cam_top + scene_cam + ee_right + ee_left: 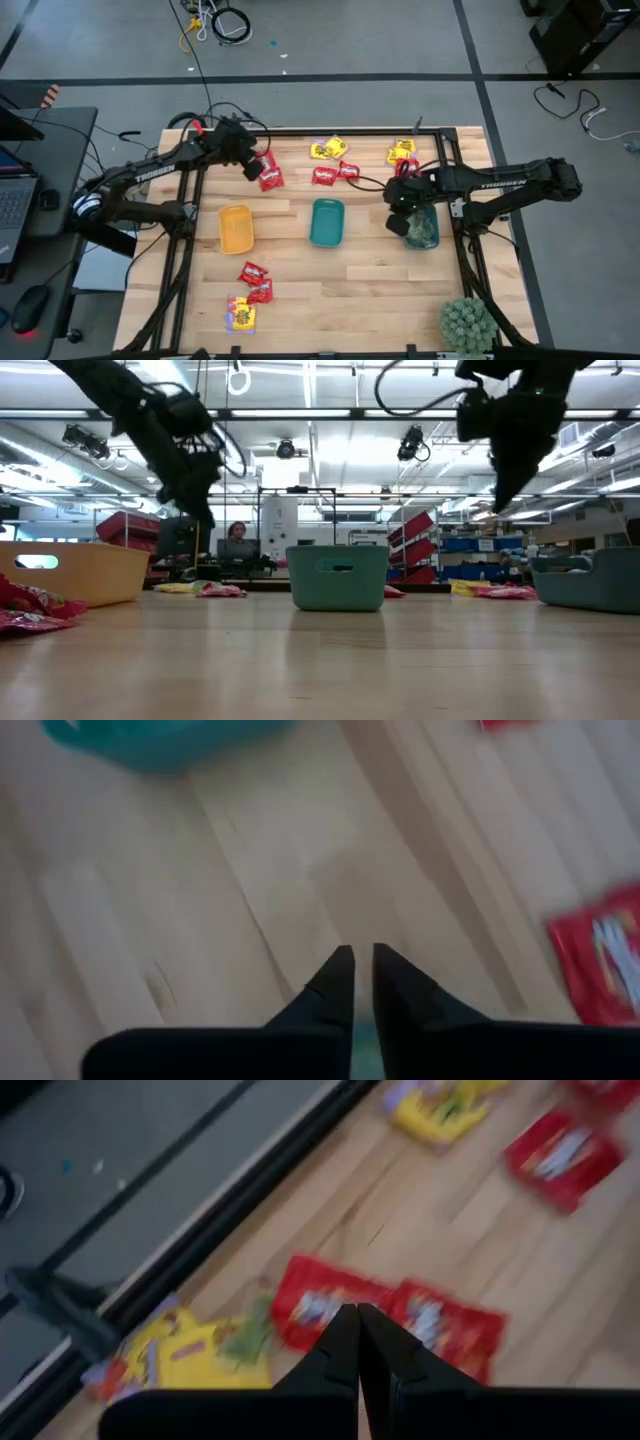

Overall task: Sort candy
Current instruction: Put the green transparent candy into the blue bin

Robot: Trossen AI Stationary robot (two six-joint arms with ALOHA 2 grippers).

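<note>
Candy packets, small, flat and wrapped, lie scattered over the pale wooden slat table [360, 290]. Nearest the front edge, a yellow packet with purple print [241, 317] sits just behind the front rail, with two glossy red packets [255, 280] just beyond it, and a spiky green plant [468, 322] stands at the front right corner. Farther in, three small oblong trays stand in a row: a yellow-orange plastic tray [236, 229] on the left, a teal plastic tray [326, 222] in the middle, and a darker teal tray [422, 229] on the right holding dull green packets. The right gripper [397, 222] hangs above the table beside that right tray, its jaws drawn together with a slim gap and nothing visible between them. Beyond the trays, the left gripper [252, 172] hovers over a pair of red packets [270, 174], jaws clenched and empty. Farthest back lie more red packets [336, 174] and yellow packets [329, 149], and another yellow cluster [402, 151] near the rear right.
</note>
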